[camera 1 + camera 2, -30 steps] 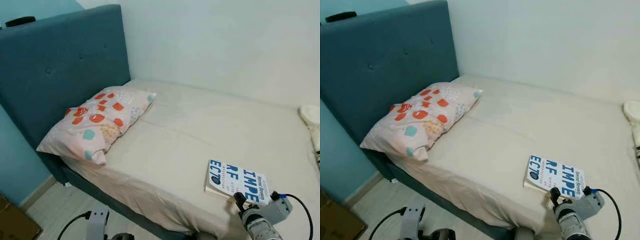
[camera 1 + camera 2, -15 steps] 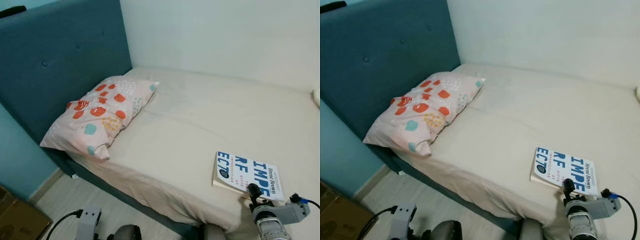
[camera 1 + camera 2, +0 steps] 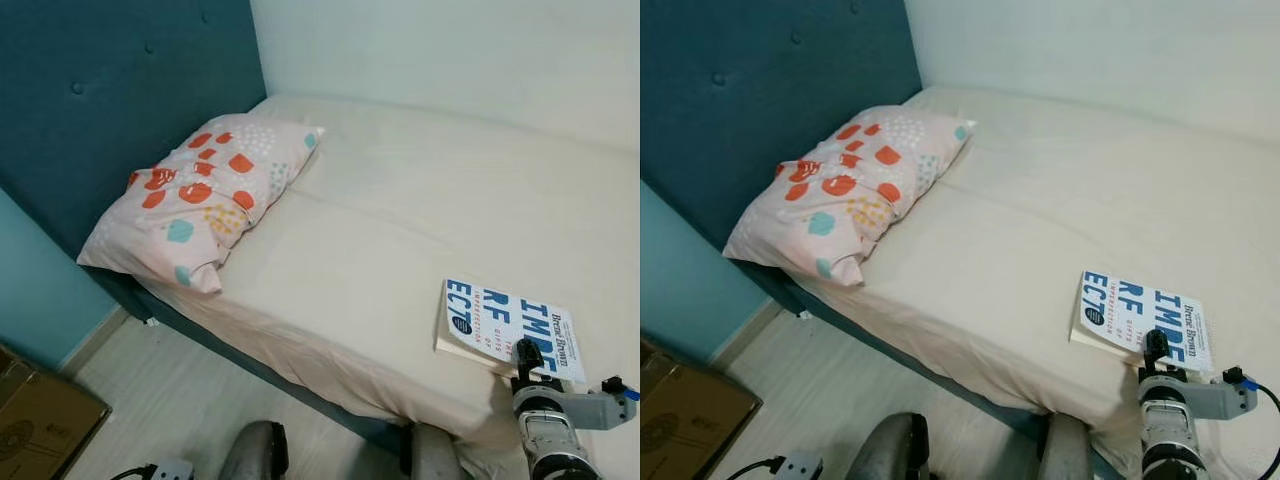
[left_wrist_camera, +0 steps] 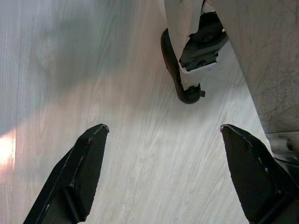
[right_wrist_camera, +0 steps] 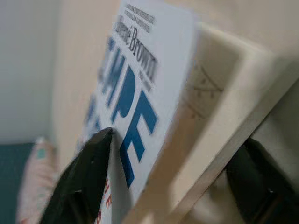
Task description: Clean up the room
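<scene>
A white book with big blue letters lies flat on the cream bed sheet, near the bed's front right edge. My right gripper is at the book's near edge. In the right wrist view it is open, with one black finger over the cover and the other finger off the far side of the page edge. My left gripper hangs open over the pale wood floor, near my own foot.
A pillow with orange and teal spots lies against the teal headboard at the bed's left end. A cardboard box stands on the floor at the lower left. My feet are right at the bed's front edge.
The camera has moved closer and tilted down. My right gripper has closed in on the book, from just short of it to straddling its near edge.
</scene>
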Available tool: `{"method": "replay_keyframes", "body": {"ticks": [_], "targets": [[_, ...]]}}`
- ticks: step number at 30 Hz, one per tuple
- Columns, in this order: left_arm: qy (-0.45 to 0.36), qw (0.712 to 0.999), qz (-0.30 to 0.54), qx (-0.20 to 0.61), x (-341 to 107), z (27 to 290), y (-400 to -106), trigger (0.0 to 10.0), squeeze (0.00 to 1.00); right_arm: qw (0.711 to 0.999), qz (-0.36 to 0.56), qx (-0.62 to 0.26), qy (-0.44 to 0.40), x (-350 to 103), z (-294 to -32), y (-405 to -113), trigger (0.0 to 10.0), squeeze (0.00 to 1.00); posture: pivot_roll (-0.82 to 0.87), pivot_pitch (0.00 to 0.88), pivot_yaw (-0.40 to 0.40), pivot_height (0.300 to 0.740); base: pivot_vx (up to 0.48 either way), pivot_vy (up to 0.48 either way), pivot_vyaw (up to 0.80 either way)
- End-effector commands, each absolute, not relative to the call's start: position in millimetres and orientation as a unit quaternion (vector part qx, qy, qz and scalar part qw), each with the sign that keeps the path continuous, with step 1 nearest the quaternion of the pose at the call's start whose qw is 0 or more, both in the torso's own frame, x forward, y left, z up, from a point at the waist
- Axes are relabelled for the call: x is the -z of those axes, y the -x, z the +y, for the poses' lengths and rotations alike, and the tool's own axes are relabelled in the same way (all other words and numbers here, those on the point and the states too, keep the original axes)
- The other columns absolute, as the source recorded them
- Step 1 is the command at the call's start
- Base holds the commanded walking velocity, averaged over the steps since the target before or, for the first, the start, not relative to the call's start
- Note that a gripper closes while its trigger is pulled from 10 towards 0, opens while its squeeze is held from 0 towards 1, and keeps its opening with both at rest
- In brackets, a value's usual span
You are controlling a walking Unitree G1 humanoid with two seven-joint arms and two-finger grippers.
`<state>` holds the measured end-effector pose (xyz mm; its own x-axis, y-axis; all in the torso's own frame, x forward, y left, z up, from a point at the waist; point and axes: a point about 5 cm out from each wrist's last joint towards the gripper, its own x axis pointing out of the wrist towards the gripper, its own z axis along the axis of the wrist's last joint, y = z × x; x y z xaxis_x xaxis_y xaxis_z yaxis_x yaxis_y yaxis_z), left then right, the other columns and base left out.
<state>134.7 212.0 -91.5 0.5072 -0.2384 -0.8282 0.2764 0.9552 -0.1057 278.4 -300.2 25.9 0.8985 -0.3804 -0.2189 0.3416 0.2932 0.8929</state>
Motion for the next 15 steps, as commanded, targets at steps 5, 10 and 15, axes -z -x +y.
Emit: {"method": "replay_keyframes", "body": {"ticks": [5, 10, 15], "targets": [[-0.018, 0.866, 0.481, 0.138, 94, 214, -129, 10.0, 0.00, 0.811, 0.007, 0.159, -0.563, -25, -273, -290, 0.0, 0.00, 0.20, 0.273, 0.084, 0.608, 0.000, 0.000, 0.00], [-0.005, 0.886, 0.450, 0.108, 85, 210, -156, 10.0, 0.00, 0.812, -0.001, 0.161, -0.561, -21, -282, -280, 0.0, 0.00, 0.17, 0.242, 0.070, 0.608, 0.000, 0.000, 0.00], [-0.007, 0.891, 0.440, 0.112, 82, 203, -169, 10.0, 0.00, 0.820, -0.027, 0.155, -0.551, -26, -299, -273, 0.0, 0.00, 0.15, 0.211, 0.061, 0.608, 0.000, 0.000, 0.00]]}}
